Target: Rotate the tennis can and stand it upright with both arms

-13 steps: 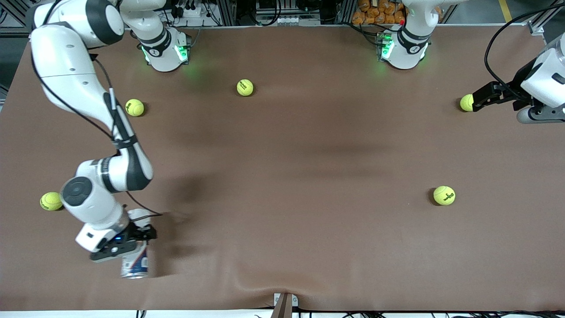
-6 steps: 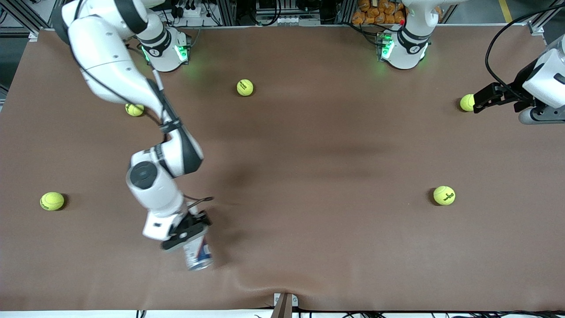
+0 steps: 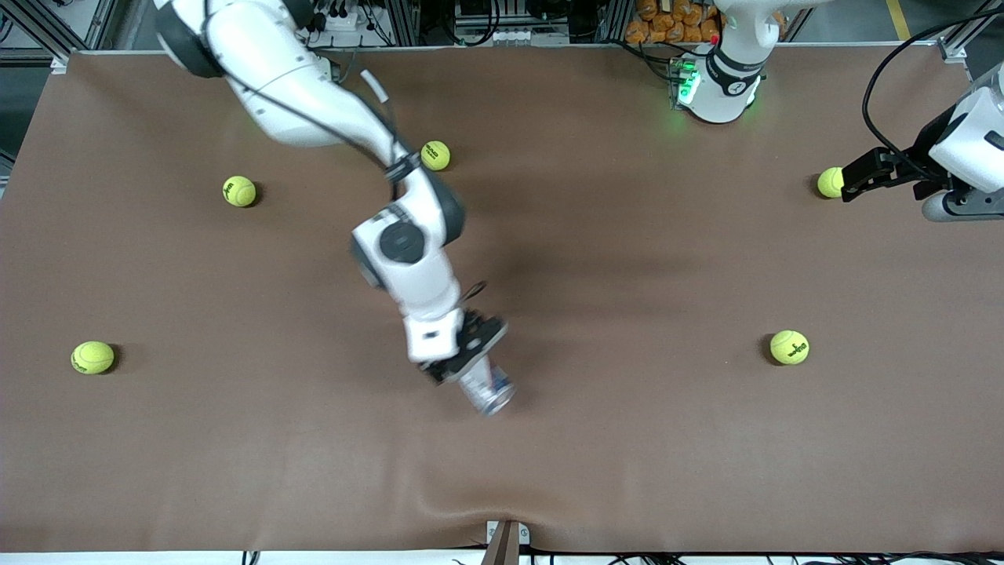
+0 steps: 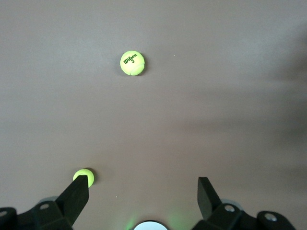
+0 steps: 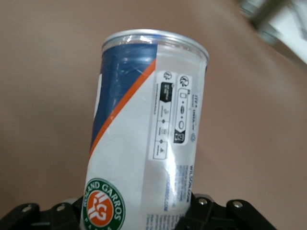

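Gripping the clear cylindrical tennis can (image 3: 488, 390) with navy-and-white label, right gripper (image 3: 463, 357) clamped tight over the brown table (image 3: 627, 439), left gripper (image 4: 144, 191) waiting wide open, empty, over a yellow-green tennis ball (image 3: 828, 182).

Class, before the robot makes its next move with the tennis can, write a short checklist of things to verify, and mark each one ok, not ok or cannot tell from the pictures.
1. Right pincer shut on the tennis can: ok.
2. Can clear of the table, carried over its middle: cannot tell.
3. Can upright: not ok; it tilts, silvery rim pointing away from the pincer.
4. Left pincer open for a second grip: ok.
5. Left pincer close to the can: not ok; it waits at the left arm's end of the table, beside a tennis ball.
6. No ball lying close to the can: ok.
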